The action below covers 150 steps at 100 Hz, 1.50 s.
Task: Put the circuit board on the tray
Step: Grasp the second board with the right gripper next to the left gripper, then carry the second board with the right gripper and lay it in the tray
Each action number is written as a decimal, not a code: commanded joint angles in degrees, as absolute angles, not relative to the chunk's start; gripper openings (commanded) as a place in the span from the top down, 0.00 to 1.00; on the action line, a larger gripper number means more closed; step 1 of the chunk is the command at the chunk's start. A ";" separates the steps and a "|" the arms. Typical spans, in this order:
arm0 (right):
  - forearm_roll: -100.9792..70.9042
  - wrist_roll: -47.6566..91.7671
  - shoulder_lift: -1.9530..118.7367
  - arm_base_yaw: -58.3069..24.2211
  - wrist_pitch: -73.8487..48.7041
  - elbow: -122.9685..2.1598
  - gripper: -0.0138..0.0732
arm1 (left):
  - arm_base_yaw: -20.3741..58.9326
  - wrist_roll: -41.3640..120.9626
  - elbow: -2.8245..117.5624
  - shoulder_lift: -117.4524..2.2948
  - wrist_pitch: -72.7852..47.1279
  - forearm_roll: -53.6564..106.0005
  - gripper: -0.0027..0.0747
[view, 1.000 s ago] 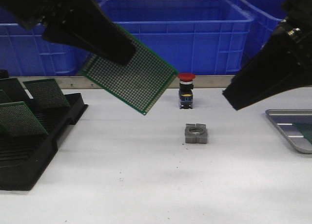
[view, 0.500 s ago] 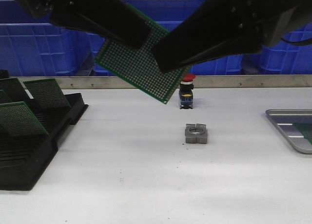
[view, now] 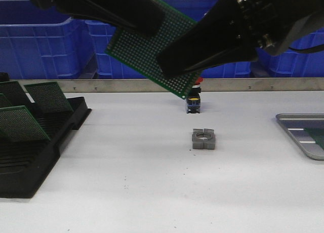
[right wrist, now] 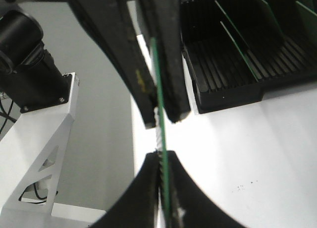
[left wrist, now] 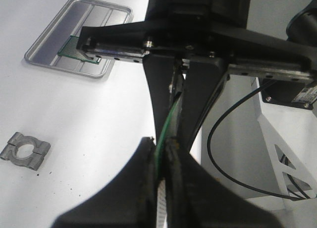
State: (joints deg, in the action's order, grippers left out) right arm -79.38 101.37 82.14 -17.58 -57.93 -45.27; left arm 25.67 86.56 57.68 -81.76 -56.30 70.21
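Blue plastic crates were stacked behind a white table, which was bordered at the back by a metal strip. Above the table, a green circuit board was held tilted in the air. It was clamped by the left gripper on its upper edge, and the right gripper was closed on its lower edge as well. Below the grippers, a grey metal block and a red push button were seen on the table. Far beside the right gripper, the tray was lying, with another board in it. Beside the left gripper, a black rack with boards was placed.
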 commanded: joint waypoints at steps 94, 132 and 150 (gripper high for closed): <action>-65.89 69.15 81.12 -1.47 -31.31 -46.67 0.92 | 26.22 87.23 59.42 -80.22 -49.03 74.84 0.24; -66.06 69.15 89.07 4.68 -14.36 -44.62 0.92 | 26.22 87.23 59.42 -80.22 -49.03 74.84 0.24; -67.62 69.15 91.69 4.68 -11.06 -44.67 0.91 | 26.22 87.23 59.42 -80.22 -49.03 74.84 0.24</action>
State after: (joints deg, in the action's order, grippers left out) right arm -65.64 69.10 93.00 4.38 -12.76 -43.53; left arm 25.67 87.26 57.68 -81.76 -48.63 71.21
